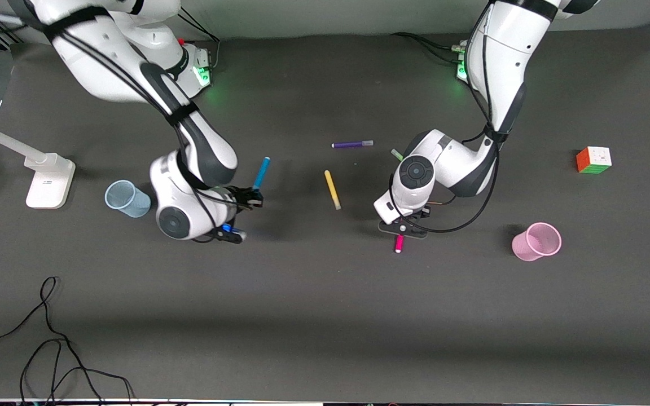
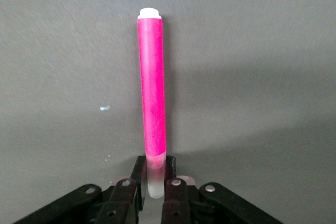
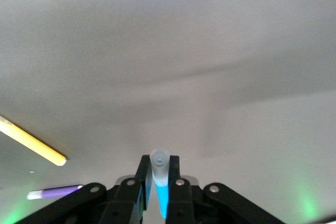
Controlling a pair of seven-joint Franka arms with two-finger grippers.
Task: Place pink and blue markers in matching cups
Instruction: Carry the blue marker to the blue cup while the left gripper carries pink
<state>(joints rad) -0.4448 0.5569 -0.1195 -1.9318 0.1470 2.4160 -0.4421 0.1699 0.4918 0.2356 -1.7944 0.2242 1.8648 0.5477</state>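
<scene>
Both grippers pinch pens only by their ends — left gripper [image 1: 403, 228] the pink marker [image 1: 399, 243], right gripper [image 1: 250, 198] the blue marker [image 1: 260, 173] at centre-left of the front view — so either could swing or slip short of its cup

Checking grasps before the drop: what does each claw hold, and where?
Left claw: pink marker, by its whitish end. Right claw: blue marker, near its pale end.

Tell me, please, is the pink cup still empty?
Empty: the pink cup shows only its bare inside, and the left gripper holds the pink marker.

Translucent plastic cups [image 1: 536, 241]; matt dark table [image 1: 325, 316]; glossy markers [image 2: 151, 98].
</scene>
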